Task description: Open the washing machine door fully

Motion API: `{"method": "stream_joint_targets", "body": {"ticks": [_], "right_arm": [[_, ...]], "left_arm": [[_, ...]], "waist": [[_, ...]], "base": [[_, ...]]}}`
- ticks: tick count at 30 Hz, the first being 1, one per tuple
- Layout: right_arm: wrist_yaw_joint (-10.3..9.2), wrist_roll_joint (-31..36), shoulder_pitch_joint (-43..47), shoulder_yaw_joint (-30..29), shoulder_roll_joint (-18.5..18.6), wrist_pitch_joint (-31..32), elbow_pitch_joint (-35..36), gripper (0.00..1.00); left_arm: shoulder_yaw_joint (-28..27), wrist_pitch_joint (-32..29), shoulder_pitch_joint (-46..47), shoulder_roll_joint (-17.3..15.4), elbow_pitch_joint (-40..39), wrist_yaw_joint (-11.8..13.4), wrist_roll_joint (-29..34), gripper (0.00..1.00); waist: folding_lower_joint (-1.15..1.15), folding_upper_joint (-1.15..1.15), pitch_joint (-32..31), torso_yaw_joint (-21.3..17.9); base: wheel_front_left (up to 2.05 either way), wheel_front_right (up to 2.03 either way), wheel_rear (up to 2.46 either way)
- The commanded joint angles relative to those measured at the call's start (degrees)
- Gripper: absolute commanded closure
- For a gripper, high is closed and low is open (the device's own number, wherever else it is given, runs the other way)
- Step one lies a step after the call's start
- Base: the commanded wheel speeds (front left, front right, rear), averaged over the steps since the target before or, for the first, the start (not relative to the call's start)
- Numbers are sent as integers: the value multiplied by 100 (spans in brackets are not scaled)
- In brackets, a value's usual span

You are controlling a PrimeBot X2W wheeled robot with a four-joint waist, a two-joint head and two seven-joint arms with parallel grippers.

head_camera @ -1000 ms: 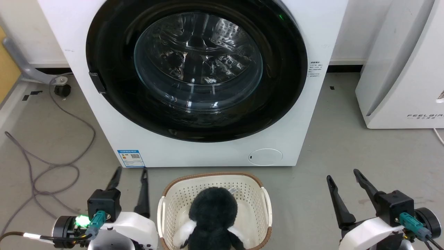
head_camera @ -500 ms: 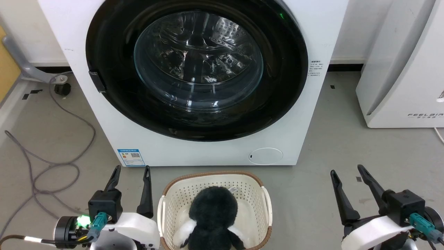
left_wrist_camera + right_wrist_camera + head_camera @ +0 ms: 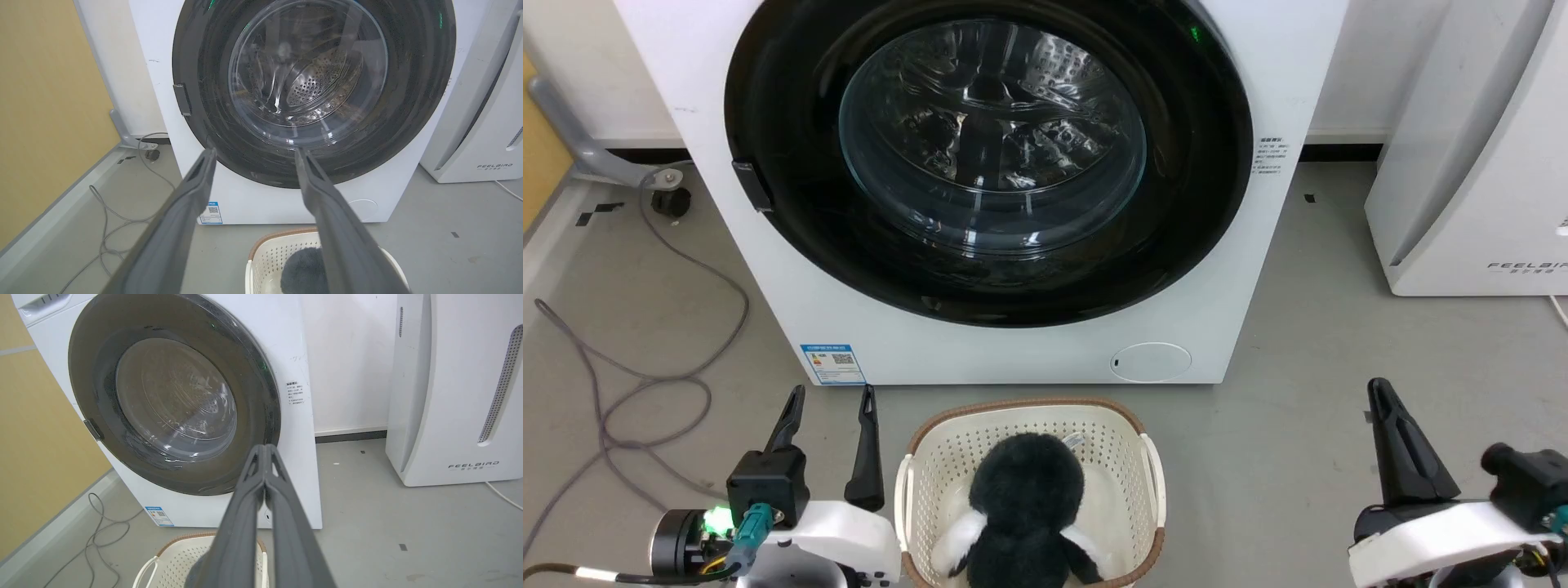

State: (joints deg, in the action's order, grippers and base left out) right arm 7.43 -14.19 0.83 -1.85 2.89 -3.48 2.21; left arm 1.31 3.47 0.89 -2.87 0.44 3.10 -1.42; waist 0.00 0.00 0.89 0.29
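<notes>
Head view: the white washing machine (image 3: 1013, 351) takes up the 12 o'clock half of the picture. Its round black door (image 3: 988, 155) lies flat against the front, shut, with the steel drum visible through the clear glass centre. A small dark latch (image 3: 752, 186) sits at 9 o'clock on the door's rim. A blue label (image 3: 832, 364) is at 7 o'clock on the machine's front and a round cap (image 3: 1150, 362) at 5 o'clock. On the grey floor (image 3: 1298, 343) just in front of the machine stands a cream basket (image 3: 1147, 457) holding a black plush toy (image 3: 1025, 506). The left end effector (image 3: 832, 394) hangs at 7 o'clock, fingers spread apart and holding nothing, beside the basket. The right end effector (image 3: 1379, 390) is at 5 o'clock, its fingers pressed together and empty, well apart from the machine. A white appliance (image 3: 1462, 163) stands at 3 o'clock and a grey cable (image 3: 645, 384) loops at 9 o'clock.

Left wrist view: the two fingers rise apart from 6 o'clock, with the lower part of the door showing between their tips. The door fills 12 o'clock, closed, and the basket is at 6 o'clock.

Right wrist view: the fingers meet at their tips in the centre. The shut door is at 10 o'clock and the appliance at 3 o'clock.
</notes>
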Motion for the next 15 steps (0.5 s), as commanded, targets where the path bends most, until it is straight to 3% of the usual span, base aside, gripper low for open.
{"method": "stream_joint_targets", "body": {"ticks": [1,15], "right_arm": [[2,-361,-29,-32,-1,-66,-9,100],[3,-2962,-308,-136,-1,7,-218,100]], "left_arm": [[20,66,51,0,13,51,-36,0],[77,234,182,0,17,136,-79,0]], "waist": [[0,0,15,7],[0,0,181,107]], "base": [[0,0,0],[0,0,0]]}}
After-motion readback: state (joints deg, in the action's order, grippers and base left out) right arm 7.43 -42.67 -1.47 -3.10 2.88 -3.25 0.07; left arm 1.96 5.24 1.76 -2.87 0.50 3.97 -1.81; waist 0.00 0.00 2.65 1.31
